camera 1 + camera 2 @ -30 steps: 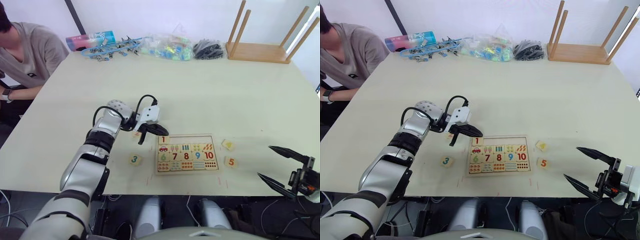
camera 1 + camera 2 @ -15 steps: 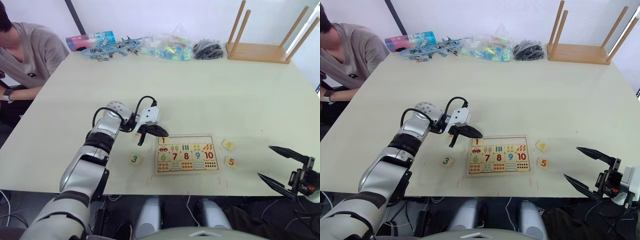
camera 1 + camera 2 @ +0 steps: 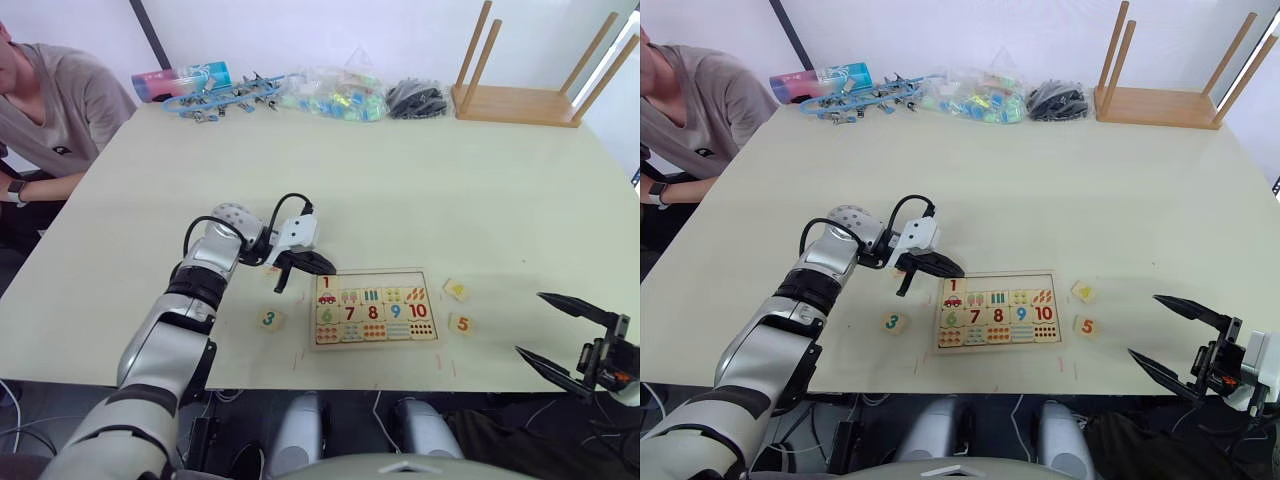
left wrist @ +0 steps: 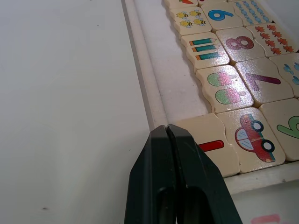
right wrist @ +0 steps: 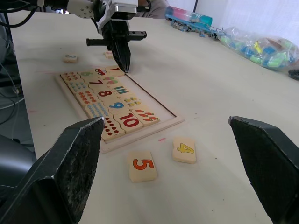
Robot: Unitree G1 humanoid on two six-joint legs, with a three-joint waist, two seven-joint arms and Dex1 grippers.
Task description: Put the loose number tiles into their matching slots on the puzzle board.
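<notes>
The puzzle board [image 3: 374,341] lies near the table's front edge. Tile 1 [image 3: 326,282] sits in the first of the slots [image 3: 375,281] in the top row; the others beside it are bare. My left gripper [image 4: 167,127] is shut with nothing in it, its tips touching the board's rim beside tile 1 [image 4: 212,144]. Tile 2 [image 3: 272,268] lies partly hidden under that gripper, left of the board. Tile 3 [image 3: 268,319] rests further forward. Tiles 4 [image 3: 456,290] and 5 [image 3: 461,323] lie right of the board. My right gripper [image 3: 529,323] hangs open over the table's front right part.
An upturned wooden stool [image 3: 530,95] stands at the back right. Bags of small parts [image 3: 330,95] and blue items [image 3: 215,95] line the back edge. A person [image 3: 50,110] sits at the far left.
The left gripper has hardly moved at the board's corner. The person at the far left has shifted a little. The right arm is still.
</notes>
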